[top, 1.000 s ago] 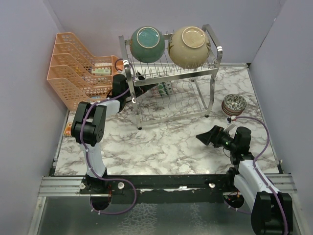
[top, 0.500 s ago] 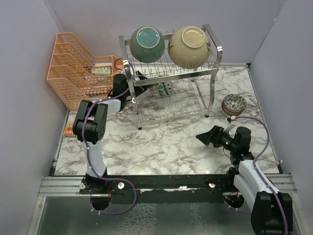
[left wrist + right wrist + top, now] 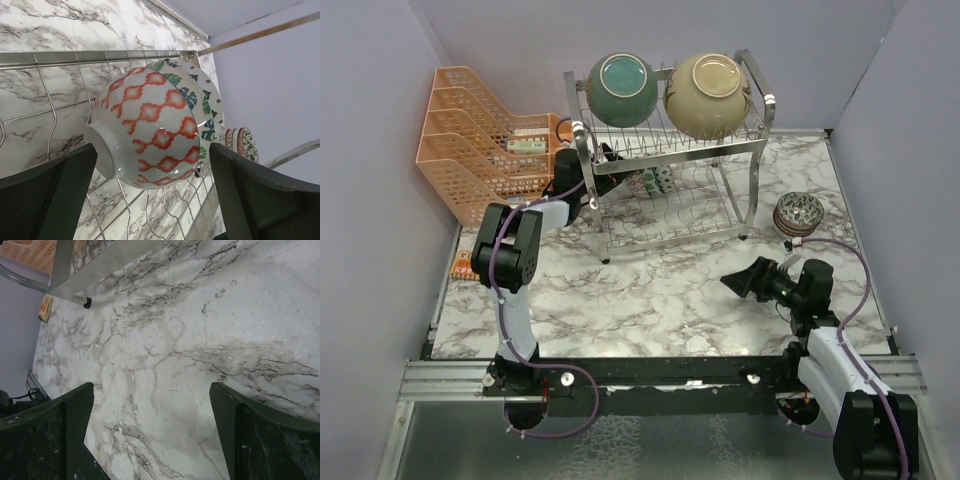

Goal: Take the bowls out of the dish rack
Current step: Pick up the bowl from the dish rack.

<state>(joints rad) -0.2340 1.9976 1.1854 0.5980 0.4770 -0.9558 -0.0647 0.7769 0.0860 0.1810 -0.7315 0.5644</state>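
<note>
The white marble-veined table (image 3: 660,290) is smooth and glossy. On its far half stands the dish rack (image 3: 582,150), two tiers of thin silver wire hung in shiny tubular legs. To the rack's left is a stepped orange plastic mesh organizer (image 3: 470,150). On the upper tier two big round ceramic bowls rest upside down: the teal bowl (image 3: 620,90) to the left, the cream bowl (image 3: 708,95) just beside it. On the lower tier small patterned bowls (image 3: 655,180) lean on edge against the wires; the left wrist view shows a white one with an orange-red lattice pattern (image 3: 150,135) in front, foot ring toward the camera, and a green-leafed one (image 3: 200,95) nested behind. A stack of small bowls (image 3: 798,213) sits on the table right of the rack. The left gripper (image 3: 605,165) reaches into the lower tier, its dark fingers (image 3: 50,195) spread wide to either side of the lattice bowl. The right gripper (image 3: 745,280) hangs over bare marble, fingers (image 3: 45,435) equally wide apart and holding nothing. Compared with a second ago, the left arm has edged slightly further toward the rack; the right arm and every bowl are unchanged.
</note>
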